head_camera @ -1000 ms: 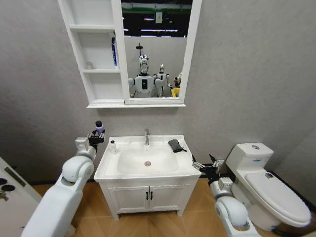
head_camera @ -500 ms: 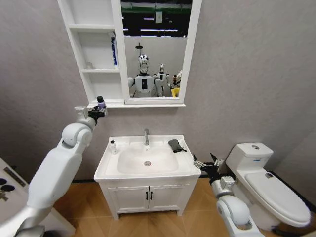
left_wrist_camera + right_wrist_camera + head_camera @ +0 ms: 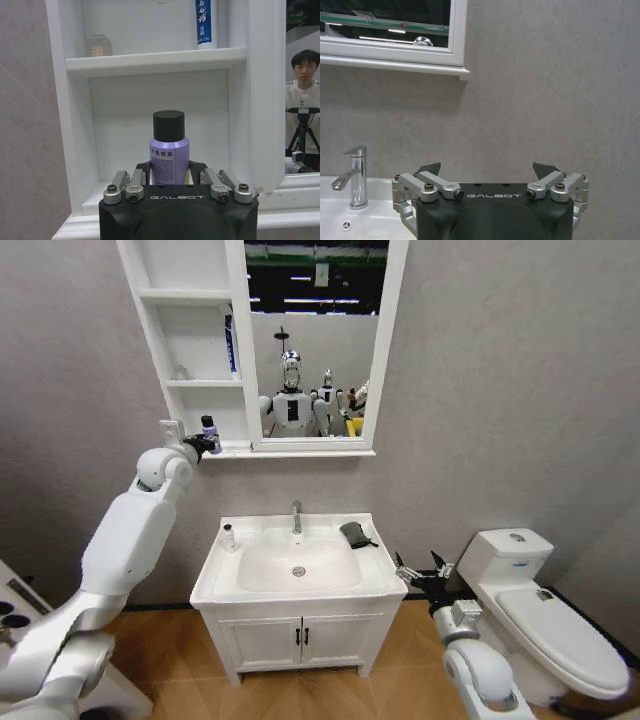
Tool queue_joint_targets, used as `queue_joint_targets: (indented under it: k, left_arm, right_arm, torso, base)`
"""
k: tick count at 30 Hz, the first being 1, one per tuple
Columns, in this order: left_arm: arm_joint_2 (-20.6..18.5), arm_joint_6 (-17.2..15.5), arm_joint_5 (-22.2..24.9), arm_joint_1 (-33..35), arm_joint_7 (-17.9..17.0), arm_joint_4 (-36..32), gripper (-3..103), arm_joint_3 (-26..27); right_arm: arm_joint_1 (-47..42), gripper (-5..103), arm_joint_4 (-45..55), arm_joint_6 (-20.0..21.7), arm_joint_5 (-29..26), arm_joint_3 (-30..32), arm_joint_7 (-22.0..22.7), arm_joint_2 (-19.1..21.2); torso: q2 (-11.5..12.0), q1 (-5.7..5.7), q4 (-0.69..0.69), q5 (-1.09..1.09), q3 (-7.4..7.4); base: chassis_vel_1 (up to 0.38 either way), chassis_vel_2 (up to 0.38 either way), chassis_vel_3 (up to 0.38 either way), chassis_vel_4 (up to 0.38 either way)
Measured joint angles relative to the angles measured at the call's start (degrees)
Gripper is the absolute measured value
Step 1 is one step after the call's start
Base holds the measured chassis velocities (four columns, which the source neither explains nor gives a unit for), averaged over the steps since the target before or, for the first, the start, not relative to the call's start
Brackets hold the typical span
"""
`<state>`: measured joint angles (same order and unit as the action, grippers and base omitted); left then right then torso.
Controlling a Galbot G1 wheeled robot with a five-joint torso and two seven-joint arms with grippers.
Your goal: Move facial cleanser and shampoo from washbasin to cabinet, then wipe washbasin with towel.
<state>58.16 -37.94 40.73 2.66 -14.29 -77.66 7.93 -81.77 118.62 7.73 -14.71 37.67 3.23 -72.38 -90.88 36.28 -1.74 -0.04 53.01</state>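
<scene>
Head view | left gripper point(image 3: 207, 443) clamps purple bottle point(image 3: 209, 429) upright, level with cabinet point(image 3: 190, 350) lowest compartment for shelving | right gripper point(image 3: 420, 572) spread wide, empty, parked beside washbasin point(image 3: 298, 565) | towel point(image 3: 354, 534) on rim

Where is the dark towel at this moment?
In the head view the towel lies on the back right corner of the washbasin rim, to the right of the chrome tap, apart from the right gripper.
</scene>
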Motion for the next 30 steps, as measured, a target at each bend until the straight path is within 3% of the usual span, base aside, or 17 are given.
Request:
queue_joint_targets:
  k: [5,8,11,30]
  left_arm:
    - [2.75,1.71,-5.72,-6.13,3.36,9.20,41,-1.26]
    - [3.33,2.04,-6.74,-6.89,3.56,10.57,41,-1.24]
    - [5.66,3.67,-10.71,-9.60,4.71,17.40,41,-0.82]
    - [9.42,8.10,-15.69,-12.39,6.01,27.44,41,0.36]
  right_arm:
    - [-0.23,100,0.29,-0.02,0.05,0.11,0.08,-0.14]
    - [-0.27,100,0.30,-0.04,0.07,0.14,0.09,-0.17]
    - [-0.63,100,0.52,-0.26,0.09,0.42,0.13,-0.15]
    - [-0.64,100,0.82,-0.37,-0.87,1.02,0.81,1.02]
  torso:
    - [0.00,0.00,0.00,0.01,0.00]
    - [0.00,0.00,0.00,0.00,0.00]
    - [0.00,-0.01,0.00,0.00,0.00]
    - [0.00,-0.01,0.00,0.01,0.00]
  base:
    - [0.000,0.000,0.000,0.000]
    - [0.000,0.000,0.000,0.000]
    - [0.000,0.000,0.000,0.000]
    - [0.000,0.000,0.000,0.000]
